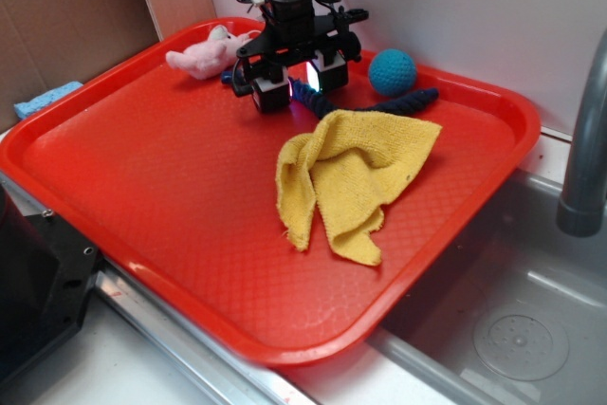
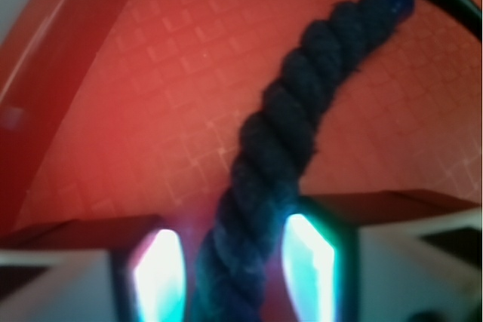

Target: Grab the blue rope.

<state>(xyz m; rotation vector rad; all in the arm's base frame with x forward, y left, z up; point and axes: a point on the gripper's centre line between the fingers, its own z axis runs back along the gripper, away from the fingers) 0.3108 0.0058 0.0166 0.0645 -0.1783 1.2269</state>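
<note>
Wrist: blue rope [image 2: 272, 164] between parted jaws — no contact seen | exterior: rope half-hidden behind yellow cloth [image 1: 356, 173]

Navy rope [image 2: 279, 148], yellow cloth [image 1: 356, 173], red checked tray [image 1: 171, 168]

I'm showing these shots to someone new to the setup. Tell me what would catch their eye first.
First, the big red tray filling the counter beside the sink, with a crumpled yellow cloth lying near its middle. Next, the black pincer lowered at the tray's far edge, its fingers straddling the blue rope, which the wrist view shows running up between the two pads. A teal ball and a pink plush toy sit along that same far edge.
</note>
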